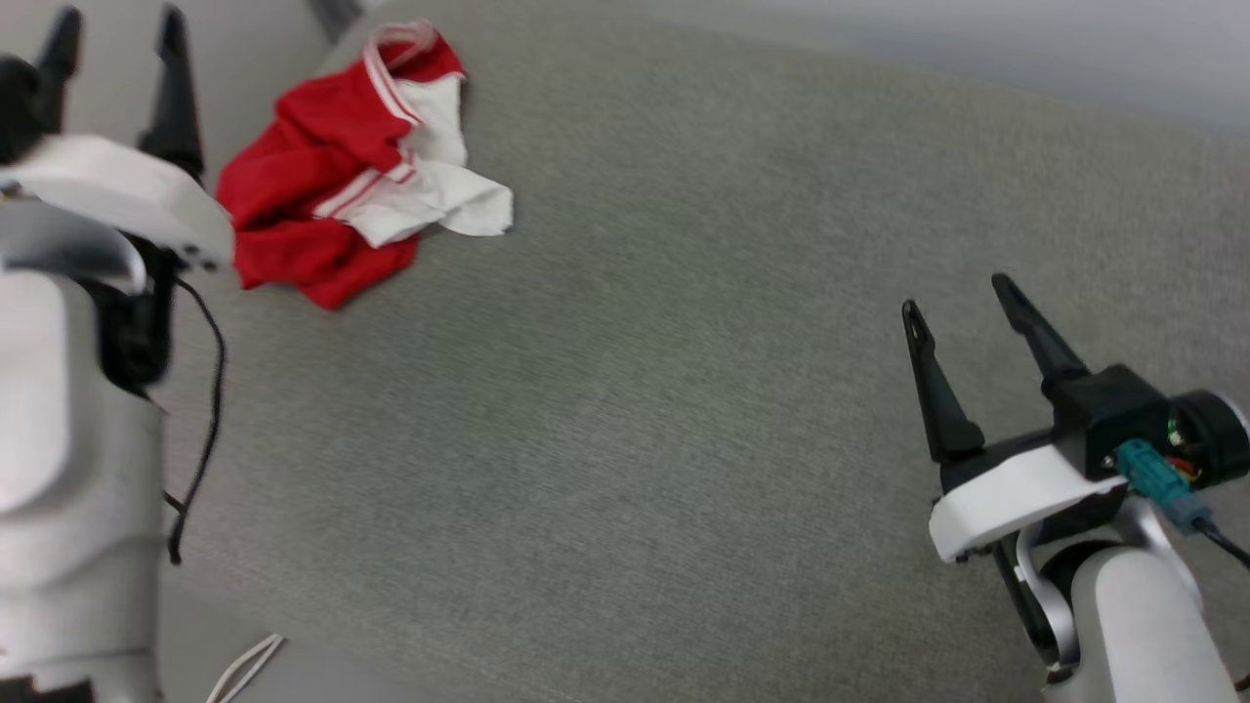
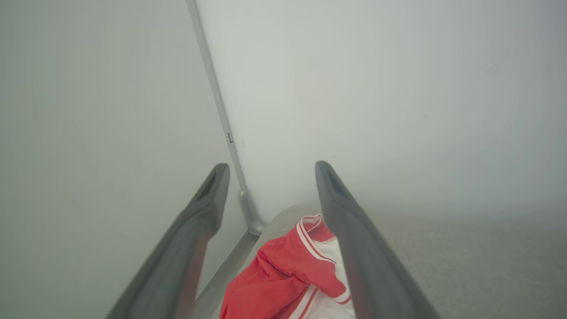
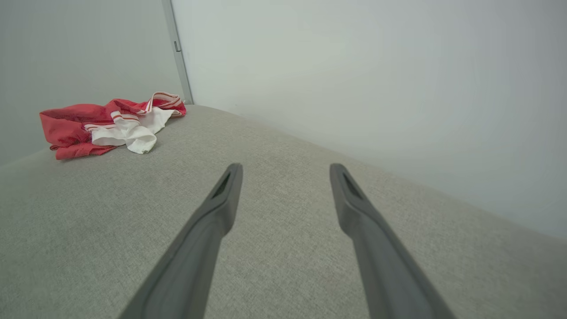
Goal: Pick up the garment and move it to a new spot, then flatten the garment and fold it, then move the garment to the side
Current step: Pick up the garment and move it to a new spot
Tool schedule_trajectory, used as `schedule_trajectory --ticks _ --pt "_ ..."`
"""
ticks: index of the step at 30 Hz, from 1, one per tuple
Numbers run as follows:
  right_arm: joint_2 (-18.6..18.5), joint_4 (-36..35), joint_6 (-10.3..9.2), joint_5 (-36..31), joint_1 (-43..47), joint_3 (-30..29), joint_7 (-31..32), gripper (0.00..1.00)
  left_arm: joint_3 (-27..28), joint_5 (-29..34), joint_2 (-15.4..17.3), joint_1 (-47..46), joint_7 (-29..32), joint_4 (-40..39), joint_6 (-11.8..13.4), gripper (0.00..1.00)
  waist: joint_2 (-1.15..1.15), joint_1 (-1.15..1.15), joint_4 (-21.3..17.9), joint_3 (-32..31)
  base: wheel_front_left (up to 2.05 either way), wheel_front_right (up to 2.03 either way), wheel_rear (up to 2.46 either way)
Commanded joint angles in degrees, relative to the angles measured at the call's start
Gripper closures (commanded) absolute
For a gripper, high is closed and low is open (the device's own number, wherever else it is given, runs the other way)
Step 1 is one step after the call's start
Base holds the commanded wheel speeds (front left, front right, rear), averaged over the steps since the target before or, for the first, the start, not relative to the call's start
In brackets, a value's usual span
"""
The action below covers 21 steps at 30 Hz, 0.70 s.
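Head view, nearest first: at lower right, right claw (image 1: 954,295), two dark fingers spread wide, empty, poised over bare grey cloth-covered table (image 1: 635,410). At lower left, pale forearm (image 1: 59,420) with a loose black cable (image 1: 208,391) dangling beside it. Farther up the left edge, left claw (image 1: 119,18), fingers likewise spread, pinching nothing, near the garment (image 1: 293,205) but apart from it. Garment crumpled in a red heap near the table's far left corner, white sleeve and striped trim spilling toward the right, well apart from the right claw. Left wrist view: heap low down, between and beyond the open fingers, close by. Right wrist view: heap far off at upper left, plain pale wall (image 3: 354,66) behind the table. Judged as the first step, with pick-up not yet begun. Next move likely calls for lowering the left claw onto the heap, closing on a thick fold rather than a single loose sleeve, then lifting clear toward the open middle of the table.
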Motion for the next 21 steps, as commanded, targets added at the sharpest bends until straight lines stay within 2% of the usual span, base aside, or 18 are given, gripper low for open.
schedule_trajectory --ticks 1,7,11,16,21 --pt "-0.2 -0.5 -0.04 -0.2 -1.1 -0.1 0.1 0.0 -0.1 -0.4 0.2 -1.4 0.9 0.5 -0.2 0.0 0.0 0.0 -4.0 5.2 0.0 0.0 0.0" --pt "-1.2 -3.3 -0.04 -1.5 -4.5 -0.4 1.2 0.0 -1.5 -4.5 7.7 -10.2 16.6 9.4 -1.7 0.0 0.0 0.0 -7.1 12.9 0.0 0.0 0.0" --pt "-1.7 -4.9 -0.04 -2.8 -6.4 -0.4 1.6 0.0 -3.8 -10.2 11.8 -13.5 25.4 14.2 -1.9 0.0 0.0 0.0 -8.8 17.7 0.0 0.0 0.0" --pt "-2.4 -6.7 -0.04 -3.0 -8.5 -0.3 2.2 0.0 -5.9 -18.9 16.4 -15.7 31.2 17.4 -2.0 0.0 0.0 0.0 -10.4 23.4 0.0 0.0 0.0" --pt "-3.1 -8.4 -0.04 -3.3 -9.1 -0.6 2.9 0.0 -6.7 -25.1 18.1 -16.0 34.6 22.3 -1.9 0.0 0.0 0.0 -11.2 26.6 0.0 0.0 0.0"
